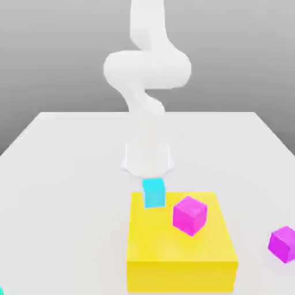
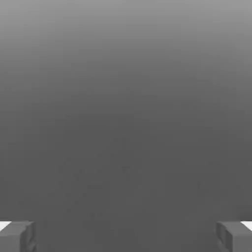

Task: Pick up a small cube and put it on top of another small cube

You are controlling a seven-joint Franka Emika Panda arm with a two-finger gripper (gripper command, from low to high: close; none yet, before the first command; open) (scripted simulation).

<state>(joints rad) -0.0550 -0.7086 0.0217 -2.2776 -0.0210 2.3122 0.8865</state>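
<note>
In the hand view my gripper [image 2: 126,238] is open. Its two grey fingertips [image 2: 17,236] sit far apart with nothing between them, facing a plain grey background. At the lower left corner of the exterior view a teal-green sliver [image 1: 1,291] pokes in from the edge. It looks like part of a small cube, and the rest of it is cut off. The white arm [image 1: 147,75] rises from its base [image 1: 147,157] at the middle of the table and curls upward, well above the objects.
A big yellow block [image 1: 181,253] stands in front of the arm base. A magenta cube [image 1: 189,215] rests tilted on its top, and a sky-blue cube [image 1: 153,192] sits at its far edge. Another magenta cube [image 1: 283,243] lies on the white table [image 1: 63,190] at the exterior view's right.
</note>
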